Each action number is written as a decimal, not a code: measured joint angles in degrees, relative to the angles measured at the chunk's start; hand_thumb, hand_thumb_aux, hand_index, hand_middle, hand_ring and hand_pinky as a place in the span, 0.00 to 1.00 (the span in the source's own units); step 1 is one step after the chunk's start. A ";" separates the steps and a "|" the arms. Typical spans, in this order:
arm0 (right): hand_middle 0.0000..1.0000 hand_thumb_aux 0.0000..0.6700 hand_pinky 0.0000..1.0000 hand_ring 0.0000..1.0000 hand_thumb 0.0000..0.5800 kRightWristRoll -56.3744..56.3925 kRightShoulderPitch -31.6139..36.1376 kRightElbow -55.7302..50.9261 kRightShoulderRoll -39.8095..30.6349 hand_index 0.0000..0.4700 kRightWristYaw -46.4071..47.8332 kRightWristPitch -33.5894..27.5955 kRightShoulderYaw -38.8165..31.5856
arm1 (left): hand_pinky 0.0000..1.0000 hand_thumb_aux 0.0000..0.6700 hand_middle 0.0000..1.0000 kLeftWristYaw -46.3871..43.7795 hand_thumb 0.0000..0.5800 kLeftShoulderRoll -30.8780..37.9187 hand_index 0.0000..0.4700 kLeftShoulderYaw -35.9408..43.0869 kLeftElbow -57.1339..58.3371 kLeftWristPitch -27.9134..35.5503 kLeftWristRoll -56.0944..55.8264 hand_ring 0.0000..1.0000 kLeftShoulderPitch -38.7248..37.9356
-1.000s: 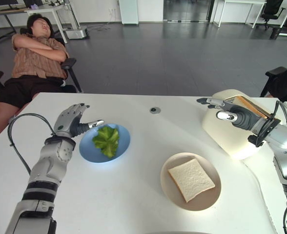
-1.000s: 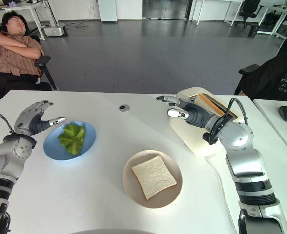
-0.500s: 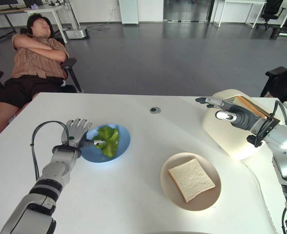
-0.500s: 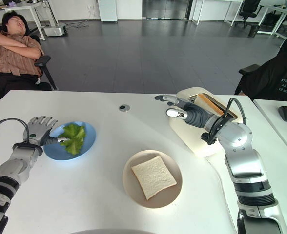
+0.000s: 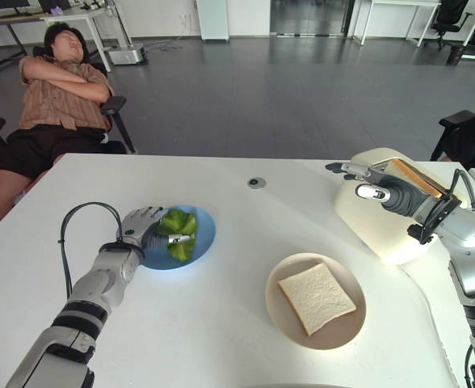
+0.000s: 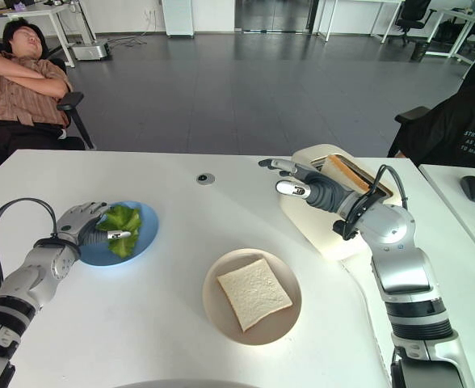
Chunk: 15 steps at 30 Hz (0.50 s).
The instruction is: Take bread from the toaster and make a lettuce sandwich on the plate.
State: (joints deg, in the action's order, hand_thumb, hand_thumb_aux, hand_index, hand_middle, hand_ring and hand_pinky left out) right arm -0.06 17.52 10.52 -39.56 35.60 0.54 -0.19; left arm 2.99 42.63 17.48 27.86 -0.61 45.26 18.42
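A green lettuce leaf (image 5: 178, 224) lies on a blue plate (image 5: 204, 234) at the table's left. My left hand (image 5: 143, 228) rests over the plate's left rim, touching the leaf's left side, with its thumb lying across the leaf. One white bread slice (image 5: 317, 297) lies flat on a beige plate (image 5: 279, 316) at centre right. A cream toaster (image 5: 373, 220) stands at the right with a browned slice (image 5: 411, 177) sticking up from its slot. My right hand (image 5: 360, 181) hovers open beside the toaster's top left, fingers stretched out, just left of that slice.
A small round cap (image 5: 256, 183) sits in the tabletop behind the plates. On a neighbouring table at the right lies a computer mouse (image 6: 473, 188). Bare white tabletop stretches along the front between the two plates.
My left hand has come down onto the blue plate's rim and onto the lettuce. The right hand has barely shifted.
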 measured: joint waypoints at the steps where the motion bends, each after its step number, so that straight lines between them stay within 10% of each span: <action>1: 0.00 0.00 0.00 0.00 0.00 -0.03 0.00 -0.02 0.07 0.00 0.00 0.01 -0.01 | 0.00 0.00 0.00 -0.49 0.00 0.00 0.00 -0.08 -0.33 0.02 -0.45 0.00 -0.06; 14: 0.00 0.00 0.00 0.00 0.00 -0.35 0.00 -0.07 0.33 0.00 -0.04 0.12 0.00 | 0.00 0.00 0.00 -4.49 0.00 1.11 0.00 2.34 -2.90 3.11 4.15 0.00 -1.50; 15: 0.00 0.00 0.00 0.00 0.00 -0.36 0.00 -0.06 0.33 0.00 -0.04 0.12 0.00 | 0.00 0.19 0.00 -4.87 0.34 1.11 0.19 2.40 -3.08 3.11 4.18 0.00 -1.80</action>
State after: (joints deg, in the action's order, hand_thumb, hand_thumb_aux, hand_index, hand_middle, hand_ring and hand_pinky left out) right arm -0.42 17.52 10.45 -39.23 35.56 0.65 -0.19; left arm -1.89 43.74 19.88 24.78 2.50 49.43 16.62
